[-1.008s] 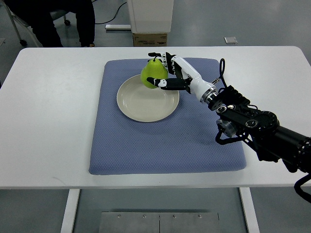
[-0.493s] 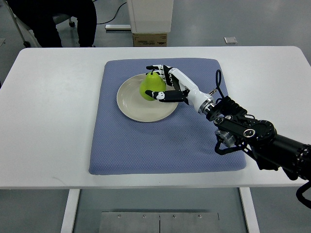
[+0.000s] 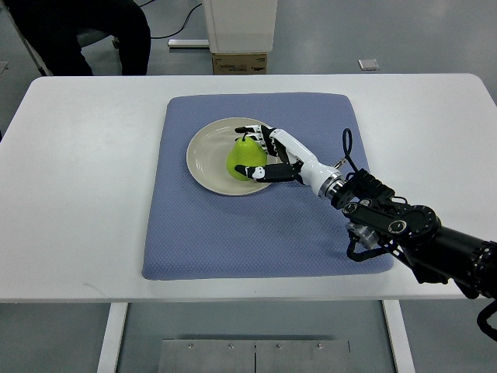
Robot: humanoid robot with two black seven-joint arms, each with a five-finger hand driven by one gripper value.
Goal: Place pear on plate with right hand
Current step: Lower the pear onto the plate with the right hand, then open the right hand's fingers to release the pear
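A green pear [image 3: 244, 158] stands upright on the cream plate [image 3: 205, 158], near the plate's right side. My right hand [image 3: 260, 151] is wrapped around it, black-tipped fingers [image 3: 250, 130] over the far side and thumb on the near side. Its white forearm runs down and right to the black arm [image 3: 404, 233]. The plate lies on a blue mat [image 3: 264, 225] in the middle of the white table. No left arm shows.
A person in dark clothes [image 3: 74, 35] sits beyond the table's far left corner. A white cabinet [image 3: 239, 23] with a cardboard box [image 3: 239, 63] stands behind the far edge. The white table [image 3: 78, 194] is bare around the mat.
My right hand has carried the pear down and toward me, from above the plate's far rim onto the plate's right side.
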